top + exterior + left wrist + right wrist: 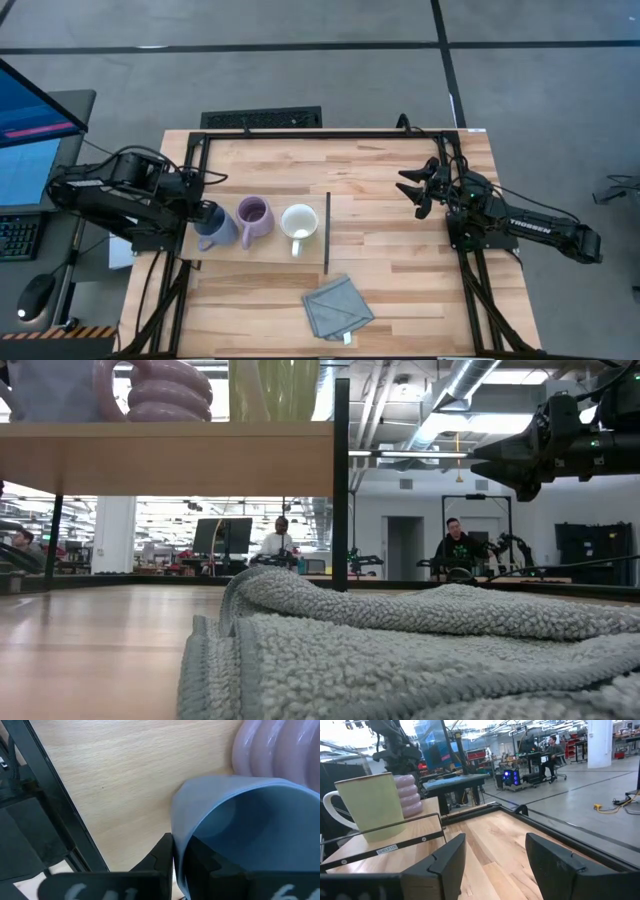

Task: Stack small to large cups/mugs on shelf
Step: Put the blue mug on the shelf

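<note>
Three mugs in row on shelf (262, 258), all upright, open tops up.

Blue-grey mug (214, 229) at end farthest from dark panel, touching or just beside purple one; rim pinched between fingers of left gripper (204, 216), one finger inside, one outside.

Purple mug (253, 217) in middle, ribbed wall, handle toward table's near edge.

White mug (299, 222) nearest thin dark upright panel (327, 233), apart from purple, handle toward near edge.

Shelf: light wood board, raised above tabletop.

I am seeing bright, even light from ceiling lamps. The cloth (400, 650) is looking sharp up close, and shadows are staying soft.
</note>
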`<state>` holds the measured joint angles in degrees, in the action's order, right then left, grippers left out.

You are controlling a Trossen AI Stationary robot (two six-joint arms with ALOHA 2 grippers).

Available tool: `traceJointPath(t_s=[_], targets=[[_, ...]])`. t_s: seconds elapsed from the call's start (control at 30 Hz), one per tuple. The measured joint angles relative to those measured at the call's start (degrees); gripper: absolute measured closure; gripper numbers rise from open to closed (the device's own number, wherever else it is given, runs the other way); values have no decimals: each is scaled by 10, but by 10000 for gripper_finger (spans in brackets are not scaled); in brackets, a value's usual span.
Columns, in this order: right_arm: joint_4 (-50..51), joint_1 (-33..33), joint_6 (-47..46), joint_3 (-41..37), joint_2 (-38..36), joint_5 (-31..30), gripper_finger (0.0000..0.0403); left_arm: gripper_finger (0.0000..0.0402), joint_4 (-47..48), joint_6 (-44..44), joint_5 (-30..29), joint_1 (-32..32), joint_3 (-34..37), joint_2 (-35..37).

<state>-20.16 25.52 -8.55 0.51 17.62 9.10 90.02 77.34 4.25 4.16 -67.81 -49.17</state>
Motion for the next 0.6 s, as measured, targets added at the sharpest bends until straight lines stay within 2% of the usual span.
traceJointPath(t_s=[0.13,0.37,0.6], targets=[[0,0,0,0,0,0,173,392,0,0,0,0,0,0],[0,0,0,0,0,0,173,370,0,-4,0,0,0,0],[0,0,0,0,0,0,173,367,0,-2,-1,0,0,1]])
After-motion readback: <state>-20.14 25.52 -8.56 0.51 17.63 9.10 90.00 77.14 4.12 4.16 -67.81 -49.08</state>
